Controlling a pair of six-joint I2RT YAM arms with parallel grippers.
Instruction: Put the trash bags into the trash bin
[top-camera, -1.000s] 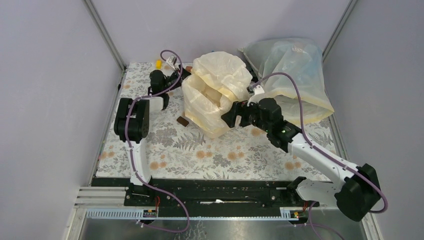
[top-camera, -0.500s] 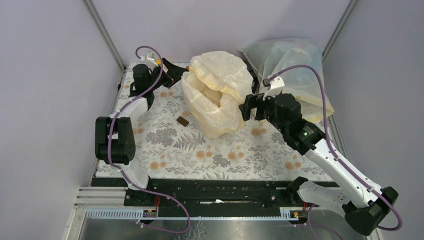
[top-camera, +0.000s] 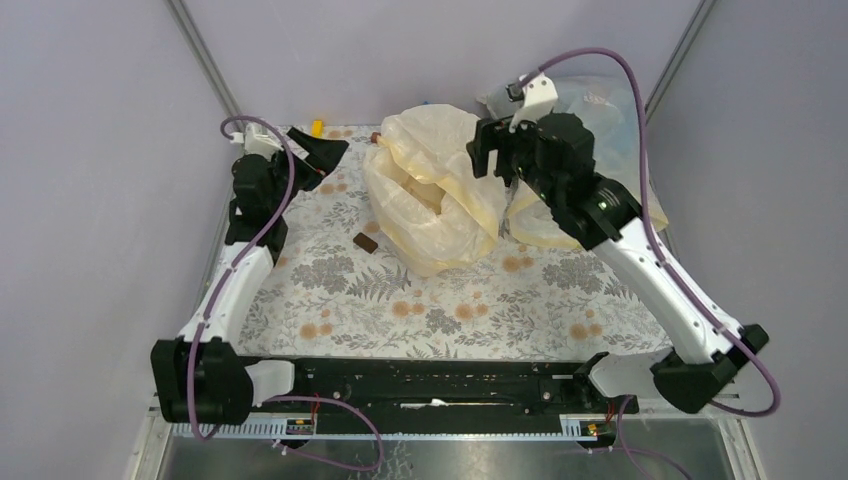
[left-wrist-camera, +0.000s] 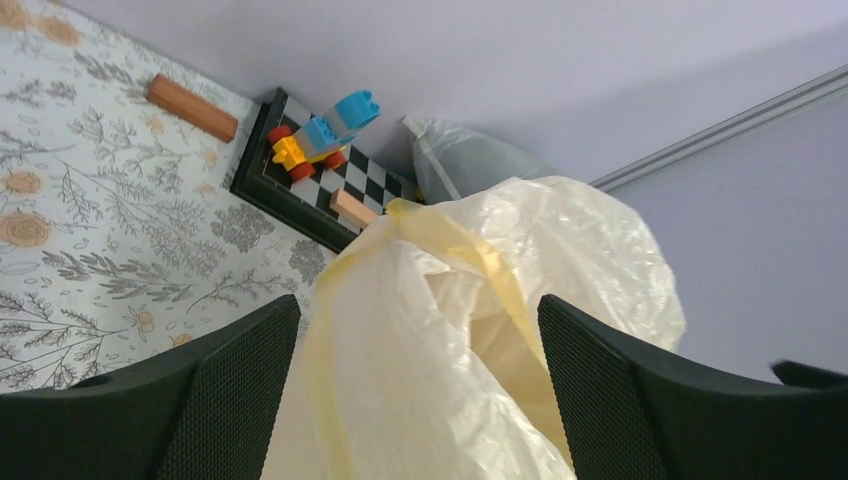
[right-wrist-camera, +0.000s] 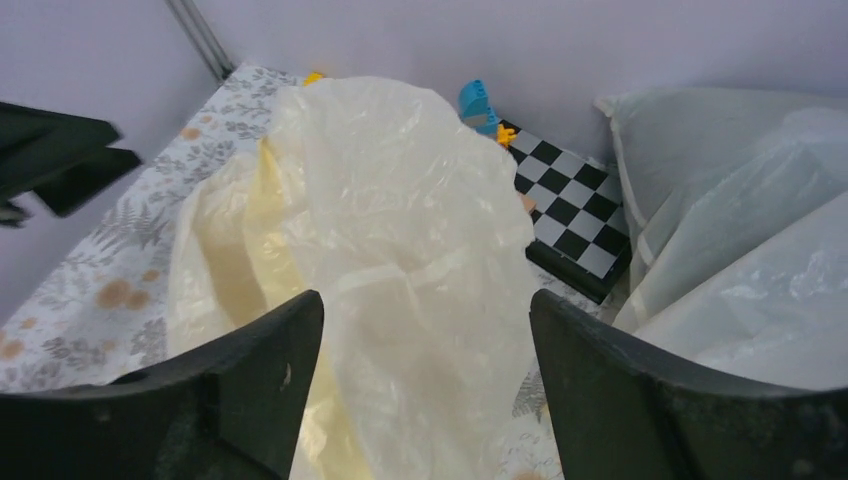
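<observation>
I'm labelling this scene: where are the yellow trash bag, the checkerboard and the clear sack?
trash bag (top-camera: 436, 140), top external view, its crinkled upper dome.
checkerboard (right-wrist-camera: 575, 215), right wrist view, its middle squares.
clear sack (right-wrist-camera: 720, 160), right wrist view, its bulging side.

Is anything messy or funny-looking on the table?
Yes: the crinkly cream-yellow plastic bag is puffed up in a crumpled, lopsided heap instead of lying smooth. A small brown block lies alone beside it.
</observation>
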